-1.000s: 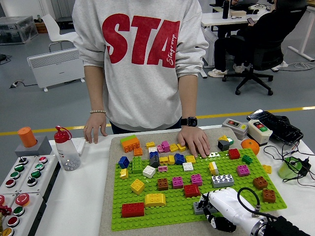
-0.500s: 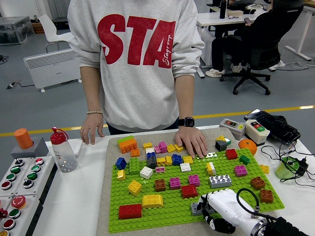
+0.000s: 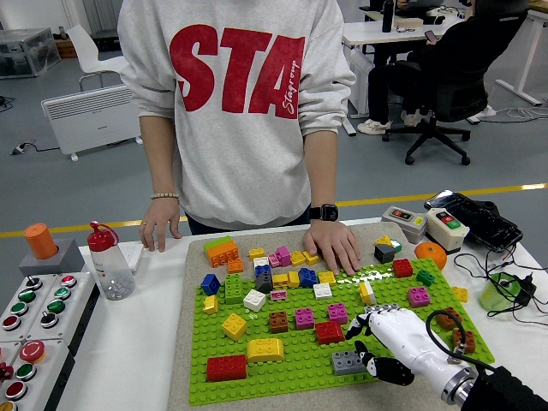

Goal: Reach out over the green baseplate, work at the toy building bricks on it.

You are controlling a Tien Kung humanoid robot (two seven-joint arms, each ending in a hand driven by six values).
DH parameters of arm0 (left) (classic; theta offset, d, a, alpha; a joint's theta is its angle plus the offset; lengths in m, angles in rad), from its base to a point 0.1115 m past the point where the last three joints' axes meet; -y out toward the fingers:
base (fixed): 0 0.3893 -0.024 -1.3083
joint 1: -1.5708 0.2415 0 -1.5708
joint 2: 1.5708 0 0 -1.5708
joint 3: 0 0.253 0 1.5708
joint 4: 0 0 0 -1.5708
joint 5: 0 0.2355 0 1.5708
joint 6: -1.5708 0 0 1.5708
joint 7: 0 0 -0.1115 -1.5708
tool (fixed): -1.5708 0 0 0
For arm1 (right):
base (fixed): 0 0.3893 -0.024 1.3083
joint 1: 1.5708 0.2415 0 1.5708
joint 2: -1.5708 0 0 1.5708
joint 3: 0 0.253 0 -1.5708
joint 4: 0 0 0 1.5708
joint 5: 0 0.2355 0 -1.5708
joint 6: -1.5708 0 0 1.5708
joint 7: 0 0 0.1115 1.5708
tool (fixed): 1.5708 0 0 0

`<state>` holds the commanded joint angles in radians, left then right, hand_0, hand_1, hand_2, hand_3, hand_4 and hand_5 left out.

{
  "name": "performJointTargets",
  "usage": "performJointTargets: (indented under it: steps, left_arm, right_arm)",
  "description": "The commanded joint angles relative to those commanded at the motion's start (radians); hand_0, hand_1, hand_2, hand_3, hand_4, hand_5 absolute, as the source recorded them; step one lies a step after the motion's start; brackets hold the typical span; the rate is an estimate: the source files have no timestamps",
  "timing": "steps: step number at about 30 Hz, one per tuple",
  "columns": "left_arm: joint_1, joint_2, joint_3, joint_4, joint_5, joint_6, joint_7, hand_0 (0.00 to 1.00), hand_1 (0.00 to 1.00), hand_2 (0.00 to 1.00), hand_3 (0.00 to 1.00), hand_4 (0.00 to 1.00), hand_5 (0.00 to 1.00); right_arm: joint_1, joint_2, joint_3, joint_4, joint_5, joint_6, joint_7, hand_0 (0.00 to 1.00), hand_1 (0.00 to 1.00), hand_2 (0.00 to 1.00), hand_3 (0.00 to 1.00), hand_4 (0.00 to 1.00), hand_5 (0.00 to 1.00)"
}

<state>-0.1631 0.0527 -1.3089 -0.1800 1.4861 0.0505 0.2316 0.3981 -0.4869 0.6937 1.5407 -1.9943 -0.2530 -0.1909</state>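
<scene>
The green baseplate lies on a beige mat and carries several coloured bricks. My right hand, white with dark fingertips, comes in from the lower right and hovers over the plate's front right part, fingers loosely spread with nothing between them. A small grey brick sits just left of its thumb, free of the hand. The hand covers most of a larger grey brick. A red brick stands just left of the fingertips. A person's hand rests flat at the plate's far edge.
The person's other hand rests on the table at the far left. A clear bottle with a red cap and a button panel stand left. An orange, switch boxes, cables and a green cup crowd the right.
My right hand has lifted off the small grey brick and moved right and forward, now over the larger grey brick. The small grey brick stays on the plate.
</scene>
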Motion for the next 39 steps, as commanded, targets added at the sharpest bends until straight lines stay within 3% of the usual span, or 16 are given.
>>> performJointTargets:
  steps: [1,6,7,12,13,16,18,19,37,39]
  left_arm:
    - [0.000,0.000,0.000,0.000,0.000,0.000,0.000,0.654,0.689,0.675,0.577,0.287,0.998]
    - [-0.001,0.001,0.001,0.000,-0.002,-0.001,-0.001,0.654,0.689,0.675,0.577,0.287,0.998]
    - [-0.002,0.001,0.001,0.000,-0.004,-0.001,-0.002,0.656,0.688,0.675,0.577,0.287,0.998]
    - [-0.004,0.002,0.002,0.000,-0.006,-0.001,-0.003,0.656,0.688,0.675,0.577,0.287,0.998]
    - [-0.005,0.002,0.002,0.000,-0.007,-0.001,-0.004,0.653,0.688,0.675,0.577,0.287,0.998]
    - [-0.006,0.002,0.002,0.000,-0.009,-0.001,-0.004,0.653,0.688,0.675,0.577,0.287,0.998]
    - [-0.008,0.002,0.003,0.000,-0.008,-0.001,-0.003,0.653,0.688,0.675,0.577,0.287,0.998]
    - [-0.008,0.002,0.003,0.000,-0.008,-0.001,-0.003,0.654,0.687,0.674,0.577,0.287,0.998]
    - [-0.014,0.002,0.006,0.000,-0.012,-0.003,-0.002,0.653,0.687,0.673,0.577,0.289,0.998]
    - [-0.015,0.002,0.006,0.000,-0.012,-0.003,-0.002,0.653,0.687,0.674,0.576,0.289,0.998]
  right_arm:
    - [-0.001,0.000,0.006,-0.003,-0.003,-0.002,-0.003,0.612,0.656,0.661,0.642,0.389,0.153]
    - [-0.011,-0.004,0.060,-0.028,-0.040,-0.011,-0.038,0.612,0.656,0.661,0.642,0.389,0.153]
    - [-0.014,-0.006,0.077,-0.035,-0.050,-0.012,-0.049,0.766,0.747,0.767,0.787,0.472,0.156]
    - [-0.020,-0.012,0.135,-0.062,-0.078,-0.012,-0.079,0.766,0.747,0.767,0.787,0.472,0.156]
    - [-0.020,-0.013,0.143,-0.068,-0.082,-0.011,-0.082,0.779,0.756,0.779,0.804,0.527,0.167]
    - [-0.015,-0.011,0.156,-0.086,-0.090,-0.009,-0.086,0.779,0.756,0.779,0.804,0.527,0.167]
    - [-0.007,-0.005,0.155,-0.107,-0.097,-0.006,-0.087,0.779,0.756,0.779,0.804,0.527,0.167]
    - [-0.004,-0.002,0.153,-0.114,-0.099,-0.005,-0.086,0.779,0.765,0.793,0.827,0.620,0.189]
    - [0.099,0.053,0.077,-0.253,-0.091,0.047,-0.072,0.778,0.776,0.806,0.838,0.655,0.203]
    - [0.115,0.057,0.064,-0.266,-0.086,0.053,-0.072,0.769,0.768,0.791,0.785,0.644,0.212]
